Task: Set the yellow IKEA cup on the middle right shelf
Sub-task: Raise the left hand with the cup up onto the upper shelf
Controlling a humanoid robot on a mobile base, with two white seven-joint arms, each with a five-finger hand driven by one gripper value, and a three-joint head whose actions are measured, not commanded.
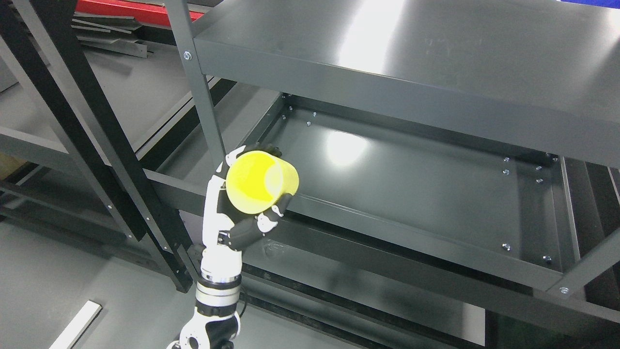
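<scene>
My left hand [242,213], white with dark finger pads, comes up from the bottom edge left of the middle, fingers wrapped round the wall of the translucent yellow plastic cup [261,182]. I hold it tipped on its side, mouth facing up and back at me, just at the front left corner of the dark grey metal middle shelf [411,194], beside the upright post [201,92]. I judge it must be righted before setting down. Above hangs the upper shelf [436,53].
</scene>
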